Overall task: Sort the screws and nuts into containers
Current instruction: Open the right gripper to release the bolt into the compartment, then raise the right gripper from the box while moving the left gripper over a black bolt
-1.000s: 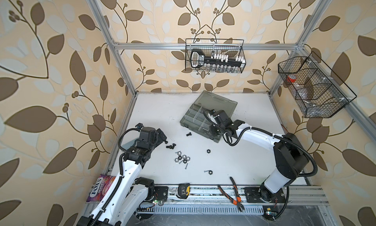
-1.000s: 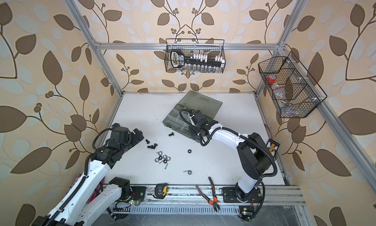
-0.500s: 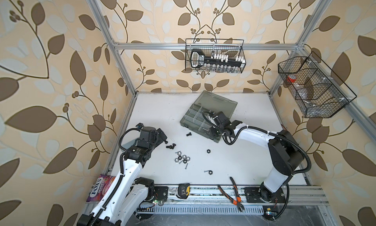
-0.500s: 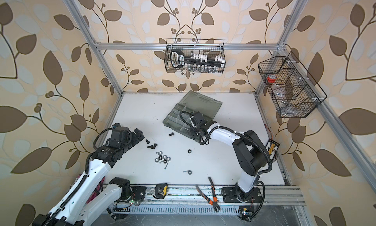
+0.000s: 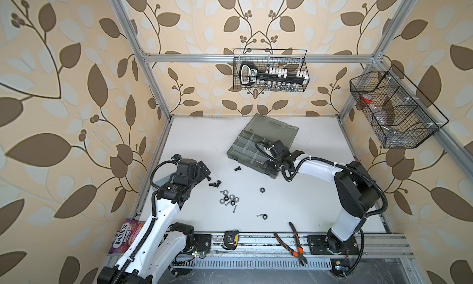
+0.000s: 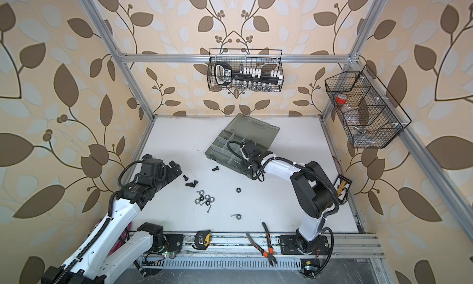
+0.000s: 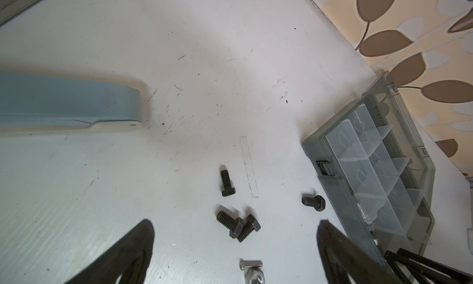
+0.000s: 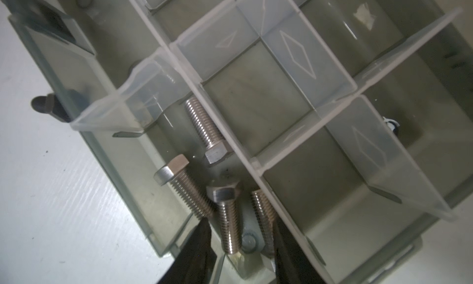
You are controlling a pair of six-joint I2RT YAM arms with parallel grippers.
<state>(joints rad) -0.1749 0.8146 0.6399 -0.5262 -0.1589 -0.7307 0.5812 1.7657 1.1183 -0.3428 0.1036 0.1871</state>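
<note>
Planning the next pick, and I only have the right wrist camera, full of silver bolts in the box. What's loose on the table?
Observer: A cluster of silver nuts, seen in both top views.
Operator: Any black bolts out there?
Observer: Four black bolts, just ahead of the left gripper.
Operator: Is that gripper free?
Observer: Yes, open and empty.

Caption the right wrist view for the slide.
Right gripper open over four silver hex bolts lying in one organiser compartment.
</note>
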